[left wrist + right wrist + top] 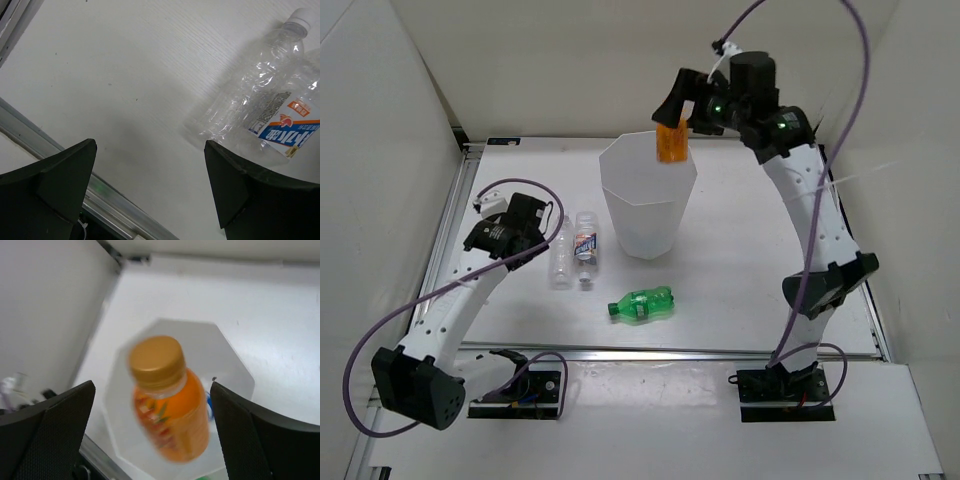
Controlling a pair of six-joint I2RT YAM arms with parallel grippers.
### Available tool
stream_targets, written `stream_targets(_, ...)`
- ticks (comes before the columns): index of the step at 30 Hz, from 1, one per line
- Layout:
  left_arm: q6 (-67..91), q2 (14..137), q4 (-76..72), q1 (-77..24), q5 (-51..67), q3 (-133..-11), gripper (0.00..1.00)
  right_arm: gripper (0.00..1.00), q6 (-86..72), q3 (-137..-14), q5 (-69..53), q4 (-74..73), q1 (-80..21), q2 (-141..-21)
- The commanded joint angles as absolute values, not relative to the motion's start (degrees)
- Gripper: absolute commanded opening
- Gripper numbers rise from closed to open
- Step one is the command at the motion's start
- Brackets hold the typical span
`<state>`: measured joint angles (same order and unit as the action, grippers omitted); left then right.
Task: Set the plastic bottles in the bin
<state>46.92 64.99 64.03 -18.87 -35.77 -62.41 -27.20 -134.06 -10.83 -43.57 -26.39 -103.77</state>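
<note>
My right gripper [686, 112] is open above the white bin [645, 215]. The orange bottle [671, 143] hangs free just below it, at the bin's rim. In the right wrist view the orange bottle [171, 407] is blurred between the spread jaws of the gripper [152, 390], over the bin's mouth [235, 367]. A bit of blue [209, 406] shows inside the bin. My left gripper [538, 230] is open and empty, just left of the plain clear bottle [561, 262] and the white-labelled bottle [585, 245]. The green bottle [643, 304] lies in front of the bin.
In the left wrist view the plain clear bottle [250, 95] and the labelled bottle [292, 130] lie to the right of the open gripper [150, 192]. A metal rail [45, 145] runs along the table's left edge. White walls enclose the table.
</note>
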Motion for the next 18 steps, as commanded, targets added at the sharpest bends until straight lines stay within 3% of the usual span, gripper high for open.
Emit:
stream_targets(1,43.95,66.35,60.03,-19.07,-34.01,-65.82,1.0,1.0,-23.39,-128.86,-10.56,-47.54,-27.86,-105.48)
stream_targets(10,35.78,71.98,46.16,-19.07,-23.23,-65.05,1.0,1.0,-20.74,-122.09,-8.08,-49.92,-28.39,-96.51)
stream_targets(18,35.16,80.33,41.31,-19.07,-22.24,-63.29,1.0,1.0,-19.52,-117.95,-7.38,-49.92,-28.39,-91.59)
